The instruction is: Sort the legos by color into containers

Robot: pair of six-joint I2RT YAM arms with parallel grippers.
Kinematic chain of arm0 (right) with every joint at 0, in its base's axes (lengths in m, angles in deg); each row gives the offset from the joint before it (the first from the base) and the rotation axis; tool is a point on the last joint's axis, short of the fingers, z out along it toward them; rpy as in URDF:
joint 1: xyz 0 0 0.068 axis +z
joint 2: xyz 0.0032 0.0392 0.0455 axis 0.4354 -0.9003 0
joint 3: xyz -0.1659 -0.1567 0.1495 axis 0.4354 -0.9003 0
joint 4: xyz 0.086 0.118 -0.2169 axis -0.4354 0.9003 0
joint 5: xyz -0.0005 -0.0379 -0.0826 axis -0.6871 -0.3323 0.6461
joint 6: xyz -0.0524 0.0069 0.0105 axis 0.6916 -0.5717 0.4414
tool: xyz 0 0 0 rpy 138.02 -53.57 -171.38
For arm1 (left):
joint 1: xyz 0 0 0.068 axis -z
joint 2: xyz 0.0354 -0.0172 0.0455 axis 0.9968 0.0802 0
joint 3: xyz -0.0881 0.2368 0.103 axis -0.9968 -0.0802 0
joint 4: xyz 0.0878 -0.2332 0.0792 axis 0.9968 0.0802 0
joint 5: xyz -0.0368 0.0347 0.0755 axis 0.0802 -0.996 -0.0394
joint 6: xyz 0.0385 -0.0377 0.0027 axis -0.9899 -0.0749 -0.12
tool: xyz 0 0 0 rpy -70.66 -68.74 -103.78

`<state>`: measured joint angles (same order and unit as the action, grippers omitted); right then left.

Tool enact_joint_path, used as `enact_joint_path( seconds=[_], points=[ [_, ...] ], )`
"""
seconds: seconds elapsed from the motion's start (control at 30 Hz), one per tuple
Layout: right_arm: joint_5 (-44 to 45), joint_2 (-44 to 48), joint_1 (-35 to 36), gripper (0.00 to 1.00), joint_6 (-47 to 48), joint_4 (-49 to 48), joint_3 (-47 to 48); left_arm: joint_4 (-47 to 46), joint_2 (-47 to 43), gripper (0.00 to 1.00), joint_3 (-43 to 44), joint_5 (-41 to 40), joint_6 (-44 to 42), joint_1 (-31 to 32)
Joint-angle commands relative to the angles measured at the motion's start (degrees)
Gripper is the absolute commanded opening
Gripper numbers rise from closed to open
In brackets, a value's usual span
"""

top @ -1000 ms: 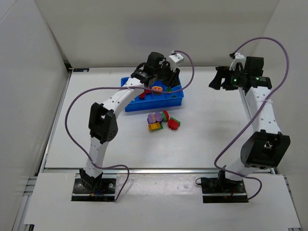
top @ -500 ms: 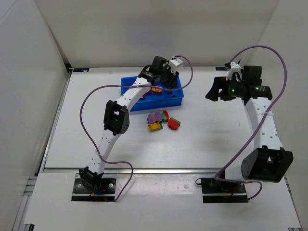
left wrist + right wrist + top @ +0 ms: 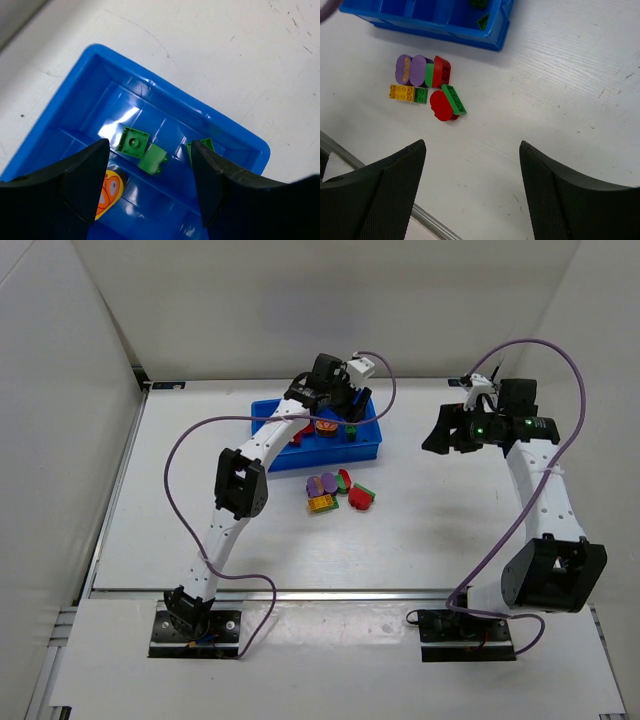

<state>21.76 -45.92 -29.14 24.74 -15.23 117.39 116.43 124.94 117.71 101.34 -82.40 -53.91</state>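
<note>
My left gripper (image 3: 150, 167) hangs open over the right end compartment of the blue tray (image 3: 80, 80), with nothing between its jaws. Three green legos lie in that compartment: a square one (image 3: 134, 141), a tilted one (image 3: 153, 159) and one half hidden behind my finger (image 3: 201, 145). A yellow-orange oval (image 3: 107, 192) lies in the neighbouring compartment. In the top view the left gripper (image 3: 345, 405) is over the tray (image 3: 330, 453), and a red piece (image 3: 297, 437) sits further left in it. My right gripper (image 3: 472, 145) stands open above bare table, right of the loose pile (image 3: 338, 490).
The loose pile holds two purple ovals (image 3: 410, 70), a red piece (image 3: 441, 71), a yellow brick (image 3: 401, 92), a red oval (image 3: 440, 106) and a green brick (image 3: 454, 99). The tray's (image 3: 435, 30) near wall lies just beyond them. A metal rail (image 3: 425, 217) marks the table's near edge.
The left arm reached further over the tray's right end and its jaws went from partly open to wider open. The right gripper drifted slightly left and lower.
</note>
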Motion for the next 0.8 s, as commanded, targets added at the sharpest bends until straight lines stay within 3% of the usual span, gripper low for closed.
enact_joint_path(
  seconds=[0.0, 0.23, 0.37, 0.53, 0.77],
  points=[
    [-1.29, -0.26, 2.96, 0.78, 4.78, 1.0, -1.59, -0.8, -3.75, 0.77, 4.29, -1.1, -1.23, -0.02],
    [4.25, 3.52, 20.44, 0.73, 26.21, 3.11, -10.81, -0.01, -14.98, 0.77, 4.48, -0.4, 0.17, -0.02],
    [5.65, 2.91, 25.39, 0.7, 30.45, 0.74, -16.88, 3.23, -27.53, 0.77, -1.05, -1.1, 3.5, -0.28],
    [8.38, -2.01, 26.63, 0.62, 34.24, -1.63, -17.15, 7.37, -40.91, 0.77, -13.79, 0.48, 5.45, -0.99],
    [8.56, -8.78, 26.97, 0.67, 32.39, -2.34, -10.83, 7.81, -59.81, 0.77, -37.34, -5.93, 4.93, -1.07]
  ],
)
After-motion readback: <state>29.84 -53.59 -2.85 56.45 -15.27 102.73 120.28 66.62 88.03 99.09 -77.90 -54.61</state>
